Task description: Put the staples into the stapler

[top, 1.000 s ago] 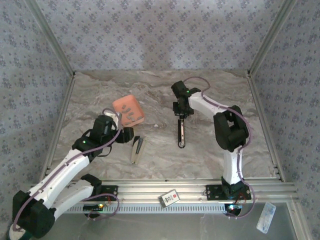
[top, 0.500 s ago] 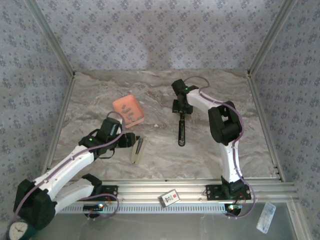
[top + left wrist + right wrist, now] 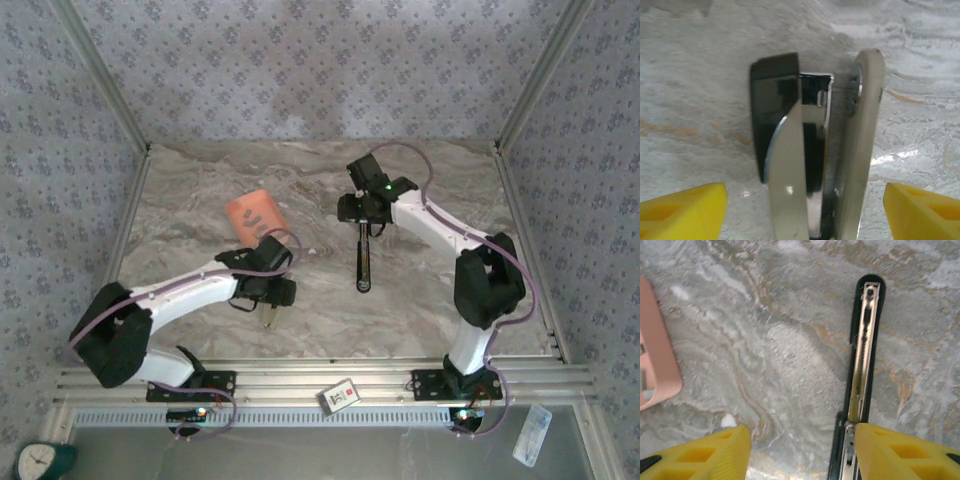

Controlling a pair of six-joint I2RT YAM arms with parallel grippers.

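Left end effector, released, straddles the opened pale stapler at seven o'clock on the bench. At two o'clock from it the black stapler lies open, channel apparently bare, beside the released right end effector. Tray at ten; staples visible inside, loading seemingly undone.

A robotics lab test cell is being shown. A marble-patterned tabletop is being enclosed by patterned wall panels at nine, twelve and three o'clock. These are being held in aluminium framing posts, and two robot arms are being carried on a slotted aluminium rail at six o'clock.
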